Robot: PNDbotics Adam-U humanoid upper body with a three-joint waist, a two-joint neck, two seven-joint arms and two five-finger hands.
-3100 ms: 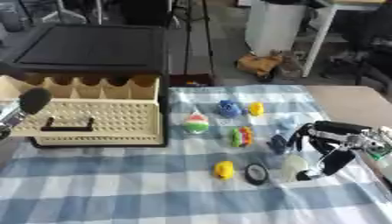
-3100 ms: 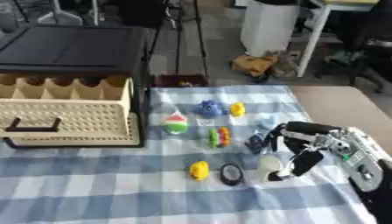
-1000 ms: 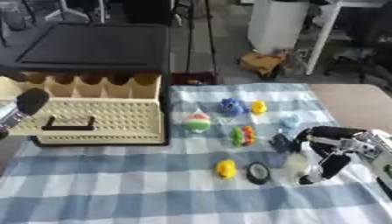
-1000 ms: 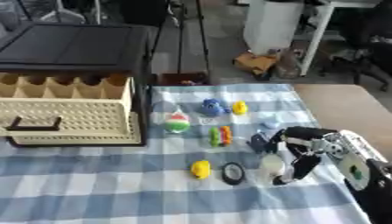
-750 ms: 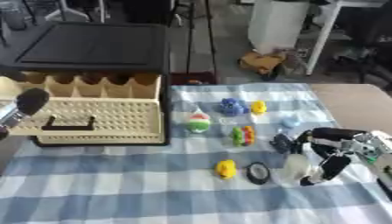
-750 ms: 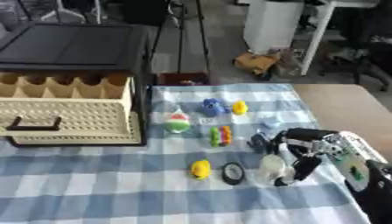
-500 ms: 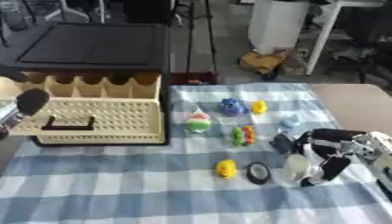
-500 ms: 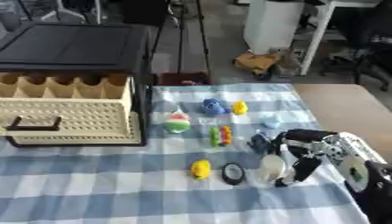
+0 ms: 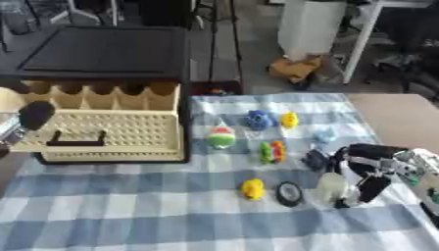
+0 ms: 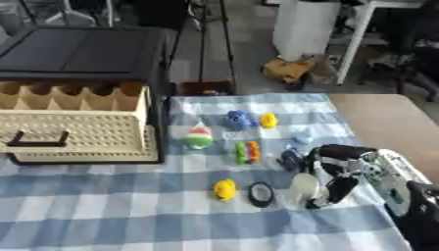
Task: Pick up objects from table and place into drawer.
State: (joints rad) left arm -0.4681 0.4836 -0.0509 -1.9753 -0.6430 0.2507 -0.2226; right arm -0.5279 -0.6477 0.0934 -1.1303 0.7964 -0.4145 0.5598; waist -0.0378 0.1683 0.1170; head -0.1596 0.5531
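**Right hand closing on the pale object at the near right of the cloth**

I have the right hand (image 9: 367, 171) down on the checked cloth (image 9: 129, 215), at the right side of the table. Its fingers are curled around a pale, rounded object (image 9: 330, 185) — the thumb side and the fingers stand on both sides of it, so I judge it is grasped, but the object is not yet lifted; it appears to rest on the cloth. I came from the right because this piece lies nearest to that arm.

The other pieces are spread in the middle of the cloth, apart from each other, which leaves room for fingers: a black ring (image 9: 289, 192) just beside the pale object, a yellow toy (image 9: 252, 188) near it, a striped multicolour piece (image 9: 272, 151), a green and white ball-like toy (image 9: 220, 138), a blue toy (image 9: 258, 119), a small yellow figure (image 9: 290, 119) and a light blue piece (image 9: 325, 135). A small dark thing (image 9: 315, 160) lies just beside the hand.

The drawer (image 9: 103, 122) is a beige box with compartments along the back and a black handle, pulled open at the left, well apart from the hand — so the carry will cross the other toys, and I must lift high enough.

The left hand (image 9: 26, 120) shows only at the left edge, by the drawer; I cannot tell how its fingers are.
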